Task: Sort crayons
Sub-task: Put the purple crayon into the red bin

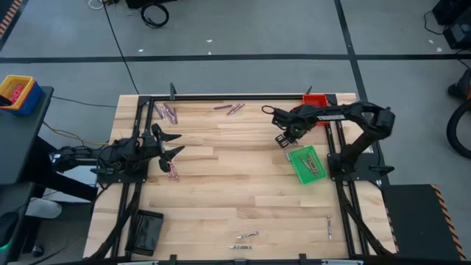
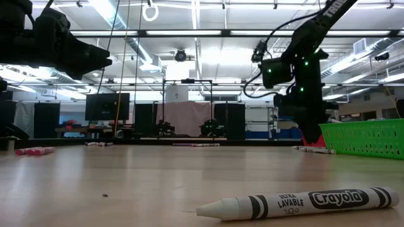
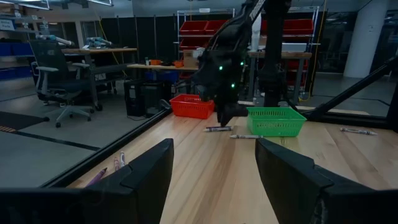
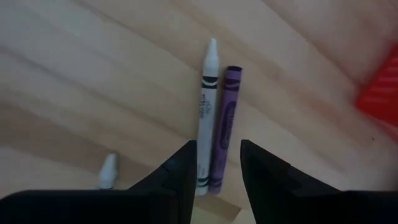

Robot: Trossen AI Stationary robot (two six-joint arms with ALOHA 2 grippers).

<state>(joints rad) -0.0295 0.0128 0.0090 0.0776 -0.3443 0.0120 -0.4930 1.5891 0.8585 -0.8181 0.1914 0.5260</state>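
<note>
Crayons [image 4: 216, 124] lie below open right end effector [image 4: 217, 163]

Bright overhead striplights; right wrist view blurred (near fingers [image 4: 180, 180]).

We're reading print on just two things: the right arm, partly legible as "TRO", and the white crayon [image 2: 300, 203] lying closest in the low view. Its paper wrapper is showing the brand "Crayola" in an oval, and beside that "ULTRA" over "LAVABLE" in small caps; a tiny line below looks like digits but we're not making it out. In the right wrist view the white crayon [image 4: 206, 112] and purple crayon [image 4: 224, 124] lying side by side are carrying wrapper print too, but it's too blurred to read. We're finding no legible txt or nos. on the trays or shelving in the room behind
</note>
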